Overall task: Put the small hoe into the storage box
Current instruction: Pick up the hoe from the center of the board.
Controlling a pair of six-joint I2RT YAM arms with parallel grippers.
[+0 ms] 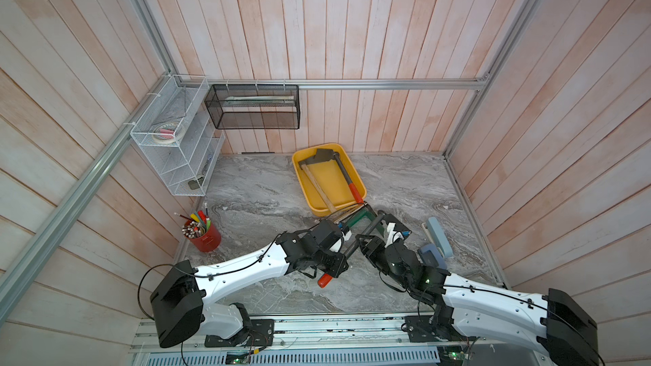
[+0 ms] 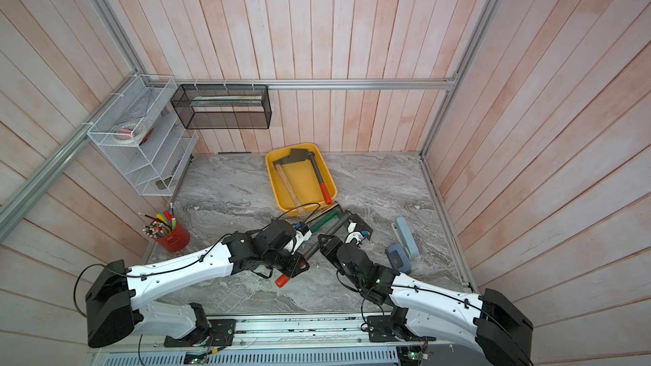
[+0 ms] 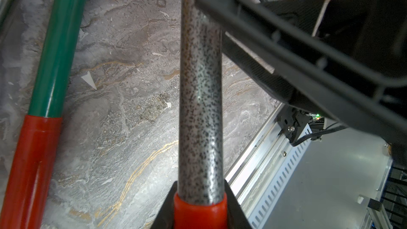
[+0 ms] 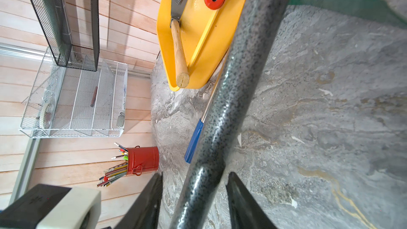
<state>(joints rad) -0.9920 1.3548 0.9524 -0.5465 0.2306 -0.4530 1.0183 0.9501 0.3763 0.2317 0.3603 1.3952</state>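
Speckled grey steel sits clamped in my left gripper (image 3: 200, 209), right where the small hoe (image 3: 200, 95) meets its red grip. My right gripper (image 4: 195, 179) straddles the same shaft with its jaws apart, a gap showing on both sides. I judge this the pick-up step: the hoe is low over the marble, and the storage box (image 1: 329, 179) is near, just beyond it, with two tools already inside. Next I should lift left-handed and lay the hoe alongside them. Its blade is partly hidden past my right gripper, and I cannot tell whether the hoe is clear of the marble.
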